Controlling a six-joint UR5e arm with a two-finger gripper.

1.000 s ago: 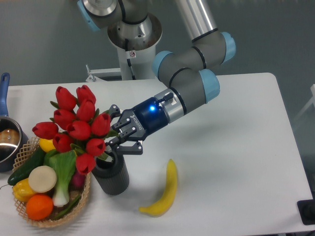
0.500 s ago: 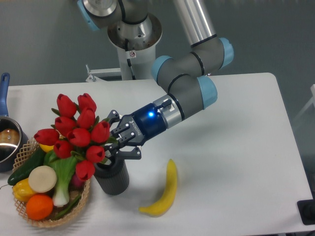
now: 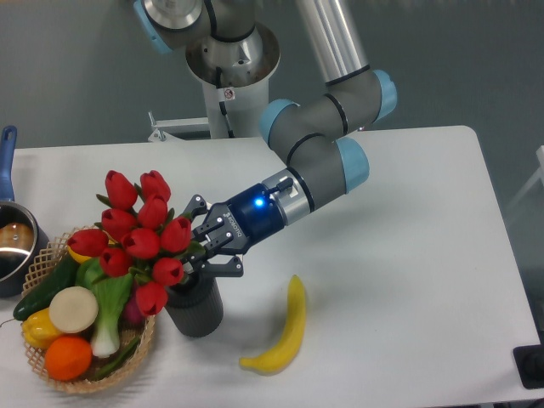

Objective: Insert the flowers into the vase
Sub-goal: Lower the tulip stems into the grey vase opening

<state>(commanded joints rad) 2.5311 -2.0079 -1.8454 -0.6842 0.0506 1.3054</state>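
The flowers (image 3: pixel 140 238), a bunch of glossy red tulips with green leaves, lean up and to the left from the mouth of the vase (image 3: pixel 195 310). This short dark grey ribbed cylinder stands at the front left of the white table. Their stems run down into the vase opening, where my gripper (image 3: pixel 197 248) is shut on the stems just above the rim. The lower stem ends are hidden by the gripper and the vase wall.
A woven basket (image 3: pixel 51 374) with vegetables and fruit sits just left of the vase, partly under the blooms. A yellow banana (image 3: pixel 285 330) lies right of the vase. A metal pot with a blue handle (image 3: pixel 8 246) is at the left edge.
The gripper has shifted slightly left and down with the flowers. The bunch has tilted a little more upright and sits lower over the vase.
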